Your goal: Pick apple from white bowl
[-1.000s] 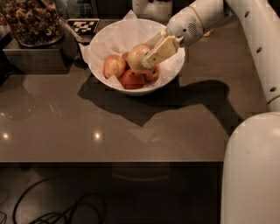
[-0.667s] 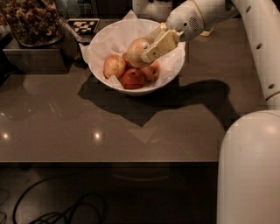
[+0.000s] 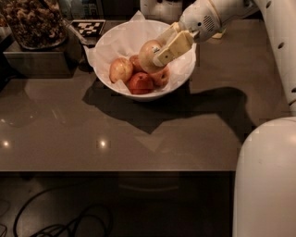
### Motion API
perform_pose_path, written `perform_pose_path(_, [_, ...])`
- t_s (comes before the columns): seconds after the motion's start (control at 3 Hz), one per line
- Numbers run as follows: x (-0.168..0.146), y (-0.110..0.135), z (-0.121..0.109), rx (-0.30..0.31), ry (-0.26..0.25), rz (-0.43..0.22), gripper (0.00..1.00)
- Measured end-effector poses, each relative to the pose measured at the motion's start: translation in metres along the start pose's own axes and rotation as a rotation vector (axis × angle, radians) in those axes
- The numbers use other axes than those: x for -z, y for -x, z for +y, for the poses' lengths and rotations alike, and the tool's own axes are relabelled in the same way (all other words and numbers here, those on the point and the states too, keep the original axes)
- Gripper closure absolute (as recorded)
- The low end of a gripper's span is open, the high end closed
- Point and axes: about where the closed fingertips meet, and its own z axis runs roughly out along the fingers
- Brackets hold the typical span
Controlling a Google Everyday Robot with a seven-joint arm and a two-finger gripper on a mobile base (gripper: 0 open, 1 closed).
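Camera view: the whole scene is seen from above, looking down across a counter.
Gripper point(image 3: 155, 51): it is over the right half of the white bowl point(image 3: 144, 96), reaching in from the upper right on the end of the white arm point(image 3: 217, 11).
Grip: the two fingers are clamped on the apple point(image 3: 147, 54), one flat beige finger point(image 3: 173, 47) lying across its near side and the other behind it.
Apple: it is pale yellow-green with a faint blush and has a small sticker on the side facing the finger. It sits inside the outline of the bowl's rim and higher than the other fruit. I cannot tell whether it touches the fruit below.
White bowl: it is large and round and stands on the counter point(image 3: 138, 139) toward the back, lined with crumpled paper point(image 3: 115, 41) that pokes up past the rim.
Other fruit: a red apple point(image 3: 140, 82) lies at the near side of the bowl, and an orange-red apple point(image 3: 121, 69) lies to its left. More fruit is partly hidden beneath and behind the held apple.
Counter: it is a smooth grey-brown surface with small glints of light, and a dark shadow point(image 3: 203, 104) of the bowl and arm falls to the right.
Back left: a clear container point(image 3: 34, 21) full of brown dried bits stands well apart from the bowl, and a black-and-white checkered card point(image 3: 90, 27) lies between the two.
Robot body point(image 3: 266, 180): a big white rounded shell fills the lower right corner.
Floor: dark cables point(image 3: 60, 222) lie loose below the counter's front edge.
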Motion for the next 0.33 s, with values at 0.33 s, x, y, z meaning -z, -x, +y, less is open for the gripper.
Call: perform_pose_path(0.33, [0.0017,-0.0125,0.0199,-0.021,0.010,0.044,1.00])
